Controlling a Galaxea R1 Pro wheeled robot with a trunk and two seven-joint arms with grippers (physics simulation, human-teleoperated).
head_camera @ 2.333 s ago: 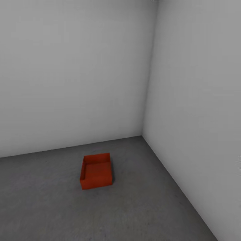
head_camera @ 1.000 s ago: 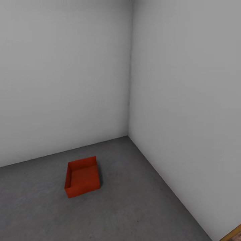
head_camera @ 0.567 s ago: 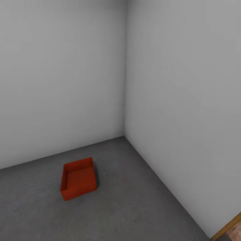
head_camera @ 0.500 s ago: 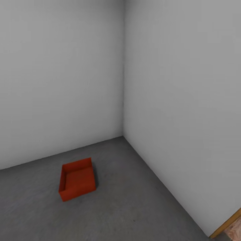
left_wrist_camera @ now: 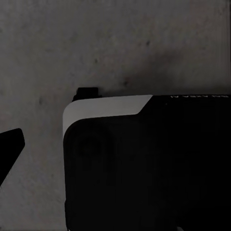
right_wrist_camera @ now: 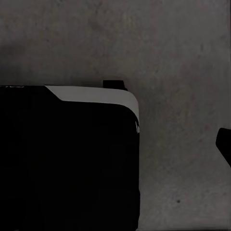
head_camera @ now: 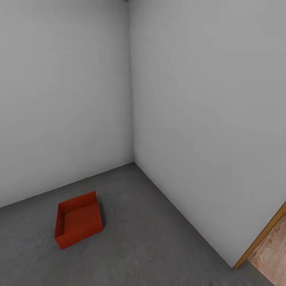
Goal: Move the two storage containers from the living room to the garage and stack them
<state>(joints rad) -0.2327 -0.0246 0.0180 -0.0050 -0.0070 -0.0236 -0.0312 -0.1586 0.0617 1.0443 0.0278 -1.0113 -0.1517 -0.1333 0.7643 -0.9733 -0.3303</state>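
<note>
Storage container (head_camera: 78, 219), one only, on garage floor (head_camera: 159, 238) near white corner; finger (left_wrist_camera: 8, 147) spread on either arm impossible to tell.

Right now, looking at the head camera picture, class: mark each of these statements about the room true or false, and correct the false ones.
1. One storage container sits on the grey concrete floor. True.
2. A second container is stacked on it. False: nothing rests on it.
3. The container is tipped upside down. False: its open top faces up.
4. It stands apart from both white walls. True.
5. A wood-trimmed edge shows at the lower right. True.
</note>
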